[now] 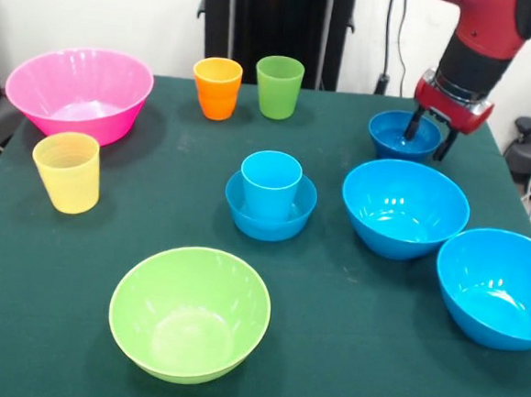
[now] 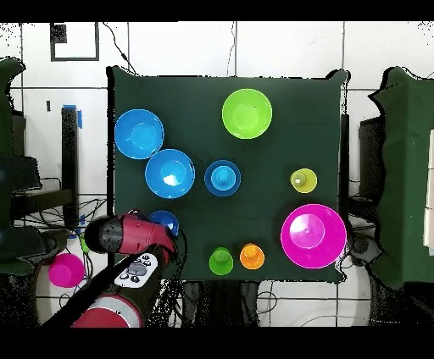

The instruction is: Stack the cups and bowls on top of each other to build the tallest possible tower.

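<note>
My gripper (image 1: 428, 138) is open at the far right and straddles the right rim of a small blue bowl (image 1: 399, 137), one finger inside and one outside. In the overhead view the arm (image 2: 127, 234) covers part of that bowl (image 2: 167, 220). The light blue cup (image 1: 271, 181) stands in the second small blue bowl (image 1: 270, 215) at the table's middle. Two large blue bowls (image 1: 404, 209) (image 1: 499, 287) sit to the right. The lime bowl (image 1: 189, 314) is near, the pink bowl (image 1: 79, 92) and yellow cup (image 1: 67, 172) left, and the orange cup (image 1: 216, 88) and green cup (image 1: 279, 86) far. No taller tower shows.
All things stand on a dark green cloth table (image 1: 345, 352). In the overhead view a pink object (image 2: 64, 269) lies off the table beside the robot's base, and a grey handset (image 2: 136, 271) lies on the arm.
</note>
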Controlling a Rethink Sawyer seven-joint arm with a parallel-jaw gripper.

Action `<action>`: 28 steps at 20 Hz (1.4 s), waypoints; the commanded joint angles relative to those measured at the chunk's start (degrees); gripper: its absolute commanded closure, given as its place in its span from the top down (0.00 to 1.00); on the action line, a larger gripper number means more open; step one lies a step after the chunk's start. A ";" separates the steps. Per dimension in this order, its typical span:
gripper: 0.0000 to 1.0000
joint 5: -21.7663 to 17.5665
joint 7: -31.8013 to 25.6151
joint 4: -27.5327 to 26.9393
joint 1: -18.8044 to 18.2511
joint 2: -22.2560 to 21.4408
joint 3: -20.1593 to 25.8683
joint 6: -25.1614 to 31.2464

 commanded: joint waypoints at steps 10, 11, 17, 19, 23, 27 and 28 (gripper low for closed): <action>1.00 4.49 11.02 -7.20 1.01 5.94 2.88 -1.97; 0.00 4.54 11.18 -7.60 1.36 6.14 2.36 -1.24; 0.00 4.21 10.69 -8.03 1.34 6.24 2.00 -0.86; 0.00 4.51 10.66 -7.14 0.32 5.75 3.31 -1.47; 0.00 4.36 11.10 -7.71 1.57 5.02 0.77 2.71; 0.00 2.29 9.69 -9.93 1.48 3.79 -2.54 9.80; 0.00 1.55 9.09 -10.83 1.32 3.64 -3.47 11.77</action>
